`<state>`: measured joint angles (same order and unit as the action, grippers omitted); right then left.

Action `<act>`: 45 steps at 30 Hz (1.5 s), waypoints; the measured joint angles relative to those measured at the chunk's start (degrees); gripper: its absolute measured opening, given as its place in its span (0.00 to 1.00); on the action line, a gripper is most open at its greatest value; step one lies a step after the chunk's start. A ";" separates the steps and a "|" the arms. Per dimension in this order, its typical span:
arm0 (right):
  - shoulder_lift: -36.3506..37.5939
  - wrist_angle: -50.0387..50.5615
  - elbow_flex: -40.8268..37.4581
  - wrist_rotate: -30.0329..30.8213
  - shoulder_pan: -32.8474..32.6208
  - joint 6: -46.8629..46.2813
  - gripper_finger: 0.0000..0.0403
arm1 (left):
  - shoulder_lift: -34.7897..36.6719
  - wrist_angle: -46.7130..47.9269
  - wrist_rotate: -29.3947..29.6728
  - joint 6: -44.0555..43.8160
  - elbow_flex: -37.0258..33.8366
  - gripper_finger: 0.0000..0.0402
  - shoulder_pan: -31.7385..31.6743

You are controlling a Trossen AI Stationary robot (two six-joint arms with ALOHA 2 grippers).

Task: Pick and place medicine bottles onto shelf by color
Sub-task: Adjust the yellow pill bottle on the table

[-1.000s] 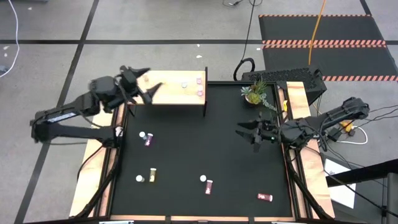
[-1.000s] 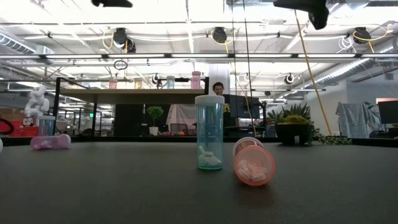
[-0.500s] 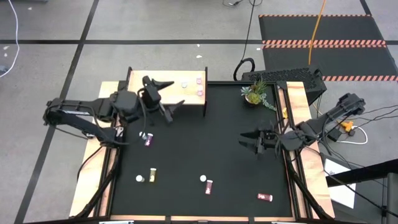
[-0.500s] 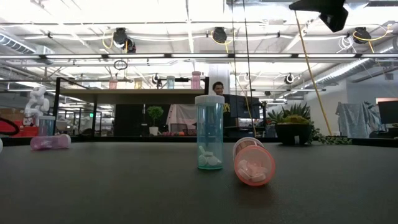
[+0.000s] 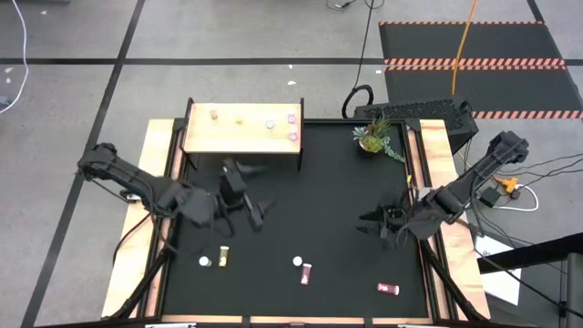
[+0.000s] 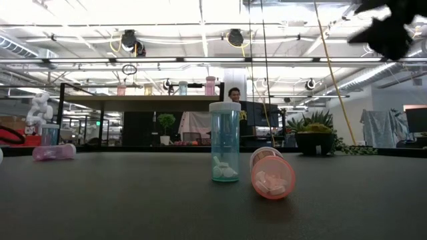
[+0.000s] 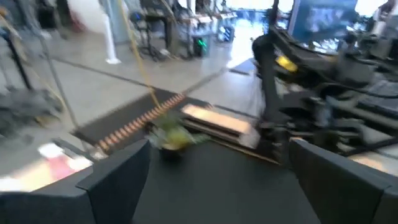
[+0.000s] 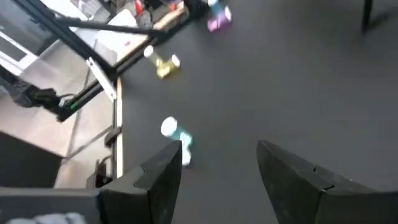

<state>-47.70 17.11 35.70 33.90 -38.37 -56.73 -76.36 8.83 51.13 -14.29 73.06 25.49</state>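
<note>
Hovering empty and wide open, the left end effector (image 5: 244,189) could topple the teal bottle beside the pink one descending off-centre.

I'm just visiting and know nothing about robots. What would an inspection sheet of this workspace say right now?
Surface: black table top, pale wooden rails along its sides.
Job's things: shelf at the far left corner carries five small bottles; bottles left on the table include a yellow one, a teal one upright and a red one lying down.
Clutter: potted plant at the far edge.
Grippers: left gripper above the table in front of the shelf, fingers open, empty; right gripper near the right rail, fingers open, empty.
Cables: black loop behind the table.
Surroundings: grey floor, striped mat.
</note>
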 joint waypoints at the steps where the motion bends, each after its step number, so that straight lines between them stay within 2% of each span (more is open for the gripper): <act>1: -0.10 -2.10 -2.00 -0.71 -0.49 -1.69 0.50 | -1.26 0.23 0.00 -2.06 0.00 0.94 1.19; 6: -3.40 -19.89 -12.49 -1.10 -2.79 -9.66 0.50 | -5.64 2.21 0.03 -9.84 -0.07 0.94 7.17; 10: -10.61 -35.34 -14.06 0.87 -5.17 -9.94 0.50 | -4.34 11.27 4.19 -16.18 -0.04 0.94 10.60; 13: -17.21 -37.45 -9.47 2.51 -5.51 -8.37 0.48 | -0.79 23.85 6.07 -26.55 -0.04 0.94 11.77; 16: -23.78 -34.87 -3.12 2.74 -4.28 -7.40 0.46 | 1.68 39.56 4.86 -42.88 0.01 0.94 11.68; 18: -27.93 -32.44 1.00 2.91 -2.75 -7.30 0.45 | 2.23 48.46 0.57 -51.78 -0.04 0.94 11.12; 21: -33.37 -31.29 6.84 3.52 0.32 -8.08 0.44 | 2.30 56.45 -7.83 -59.98 -0.20 0.94 10.71; 23: -36.47 -30.33 10.19 3.53 2.67 -8.17 0.44 | 2.30 56.94 -13.25 -60.89 -1.40 0.94 11.14; 28: -42.21 -26.27 20.14 3.53 6.74 -6.94 0.43 | 2.09 57.80 -22.45 -54.55 -5.36 0.94 13.49; 32: -47.01 -19.88 31.29 3.56 7.21 -3.86 0.43 | 6.26 60.17 -23.16 -56.48 -10.14 0.94 17.15; 37: -54.00 -11.70 43.50 6.83 7.19 -5.70 0.43 | 17.03 58.61 -22.82 -63.07 -19.17 0.93 20.81; 41: -58.36 -12.58 47.55 8.12 7.08 -9.75 0.43 | 21.57 51.82 -23.97 -70.32 -25.76 0.86 21.82; 45: -59.96 -12.24 48.00 7.76 6.58 -14.85 0.43 | 20.48 43.19 -29.14 -65.02 -29.70 0.76 21.99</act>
<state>-107.66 4.86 83.70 41.66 -31.79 -71.58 -55.88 52.02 22.00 -79.31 43.36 47.48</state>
